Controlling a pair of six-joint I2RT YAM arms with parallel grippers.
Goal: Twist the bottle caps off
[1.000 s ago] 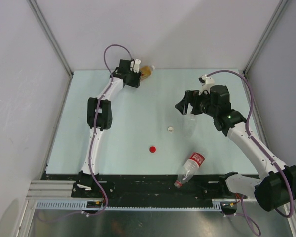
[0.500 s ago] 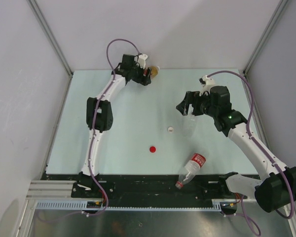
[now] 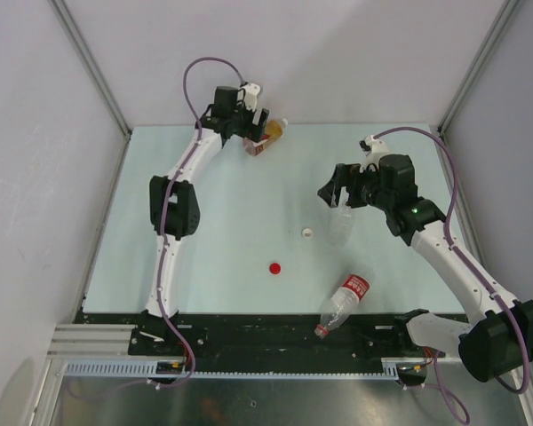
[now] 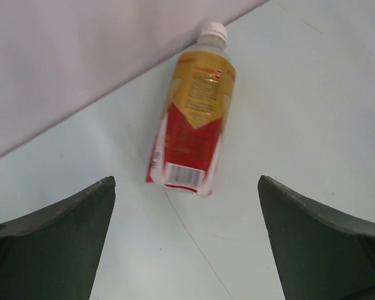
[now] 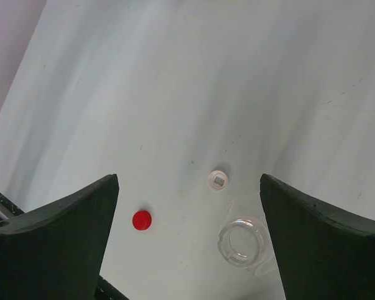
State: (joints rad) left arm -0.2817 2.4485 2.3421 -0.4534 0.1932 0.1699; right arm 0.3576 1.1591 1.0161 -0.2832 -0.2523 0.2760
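My left hand [image 3: 251, 133] is spread above the amber bottle [image 4: 194, 125], lying capped at the far edge of the desk [image 4: 312, 94], while my right hand [image 5: 189, 181], also spread, hovers over the open clear bottle [image 5: 242, 242] near the red cap [image 5: 142, 219] and a white cap [image 5: 218, 179].

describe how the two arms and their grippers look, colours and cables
Both the left arm and right arm have white links, black joint housings and a looping purple cable. The left gripper and right gripper are black, with broad dark wedge-shaped fingers. A small green light shows on the right arm.
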